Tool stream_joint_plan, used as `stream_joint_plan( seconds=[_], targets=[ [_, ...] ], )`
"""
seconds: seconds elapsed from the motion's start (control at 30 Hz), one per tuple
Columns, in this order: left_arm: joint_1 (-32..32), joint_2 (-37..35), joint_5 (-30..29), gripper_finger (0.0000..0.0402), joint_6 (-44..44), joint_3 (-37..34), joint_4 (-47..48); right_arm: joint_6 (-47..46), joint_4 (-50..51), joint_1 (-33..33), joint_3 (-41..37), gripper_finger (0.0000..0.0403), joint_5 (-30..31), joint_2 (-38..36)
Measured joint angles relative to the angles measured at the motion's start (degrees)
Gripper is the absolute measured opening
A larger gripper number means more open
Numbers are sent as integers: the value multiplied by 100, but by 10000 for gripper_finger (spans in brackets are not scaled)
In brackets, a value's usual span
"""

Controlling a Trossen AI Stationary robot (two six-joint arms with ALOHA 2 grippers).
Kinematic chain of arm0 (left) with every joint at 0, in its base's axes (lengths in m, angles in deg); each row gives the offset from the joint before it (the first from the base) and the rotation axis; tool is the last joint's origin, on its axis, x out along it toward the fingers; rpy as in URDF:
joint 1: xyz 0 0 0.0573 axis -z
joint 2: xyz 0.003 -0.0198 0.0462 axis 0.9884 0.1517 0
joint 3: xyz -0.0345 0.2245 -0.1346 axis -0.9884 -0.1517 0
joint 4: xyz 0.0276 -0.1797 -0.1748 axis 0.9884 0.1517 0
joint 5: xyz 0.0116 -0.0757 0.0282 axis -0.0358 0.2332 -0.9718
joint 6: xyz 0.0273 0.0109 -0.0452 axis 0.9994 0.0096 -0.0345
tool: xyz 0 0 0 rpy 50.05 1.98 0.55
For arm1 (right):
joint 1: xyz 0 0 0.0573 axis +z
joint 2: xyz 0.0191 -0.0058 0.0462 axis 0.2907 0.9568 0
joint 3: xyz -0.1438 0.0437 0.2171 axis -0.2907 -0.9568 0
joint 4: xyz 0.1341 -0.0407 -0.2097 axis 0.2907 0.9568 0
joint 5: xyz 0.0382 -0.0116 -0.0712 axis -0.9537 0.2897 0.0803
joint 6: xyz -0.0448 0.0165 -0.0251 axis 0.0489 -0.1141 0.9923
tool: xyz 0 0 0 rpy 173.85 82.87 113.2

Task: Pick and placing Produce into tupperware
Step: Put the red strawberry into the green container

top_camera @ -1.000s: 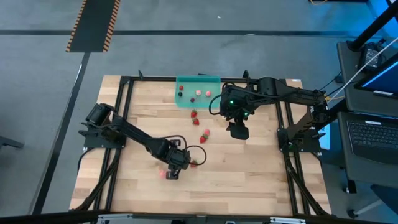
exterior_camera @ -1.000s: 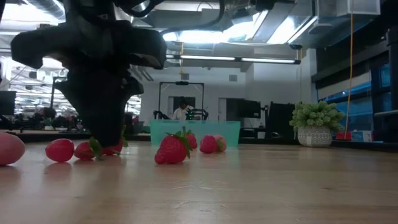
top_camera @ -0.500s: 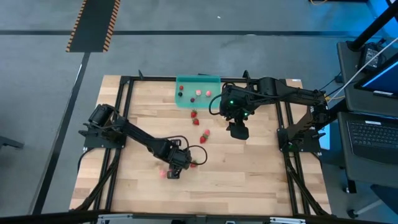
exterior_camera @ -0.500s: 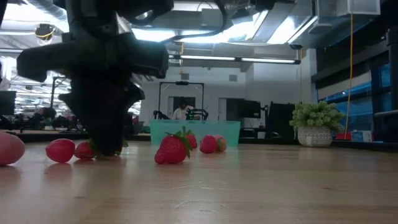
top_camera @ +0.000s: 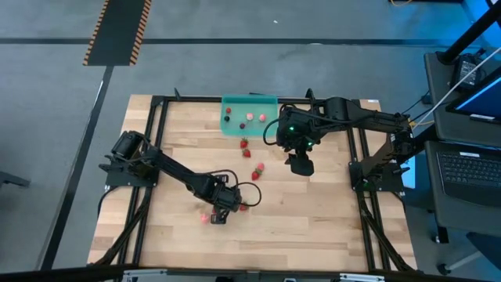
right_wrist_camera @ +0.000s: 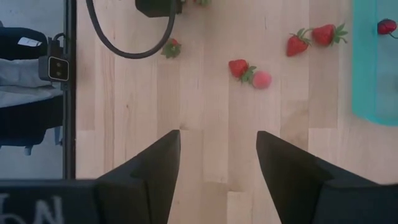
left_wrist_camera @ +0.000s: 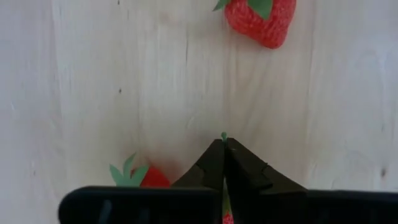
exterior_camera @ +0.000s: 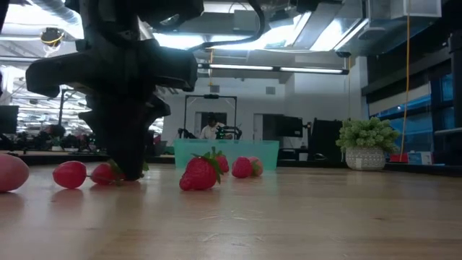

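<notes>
- Fingers of my left gripper (left_wrist_camera: 224, 163) stand pressed tip to tip at the wood, a sliver of green leaf poking out above the tips and a spot of red low in the seam; I judge they have pinched a strawberry by its leaves, though the berry itself is mostly hidden.
- Beside the left finger lies a second strawberry (left_wrist_camera: 146, 177), touching or nearly so; a third strawberry (left_wrist_camera: 261, 18) sits well ahead of the tips.
- My right gripper (right_wrist_camera: 214, 168) hangs spread wide and empty above bare table (right_wrist_camera: 205, 112), with a pair of berries (right_wrist_camera: 249, 71) ahead of it and the tupperware (right_wrist_camera: 376, 68) off to one side.
- From overhead, the tupperware (top_camera: 250, 113) holds a few pieces already, and it lies far from the left gripper (top_camera: 219, 213), across the loose produce.
- Step in hand, as I read it: the pick. Next I would lift slowly and check the berry comes up, since a hold on leaves alone could slip.
</notes>
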Motion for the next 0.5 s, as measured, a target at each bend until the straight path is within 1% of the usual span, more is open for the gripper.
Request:
stream_joint_plan(
  seconds=[0.2,0.3,0.5],
  targets=[
    [-67,-319,-149,2,-131,122,155,-30,0,2,0,214,-2,0],
    [-115,-631,-524,1,-92,392,473,-47,-2,0,0,214,-2,0],
    [-241,-1444,-1529,1,218,1125,1265,-80,-2,1,0,214,-2,0]
  ],
)
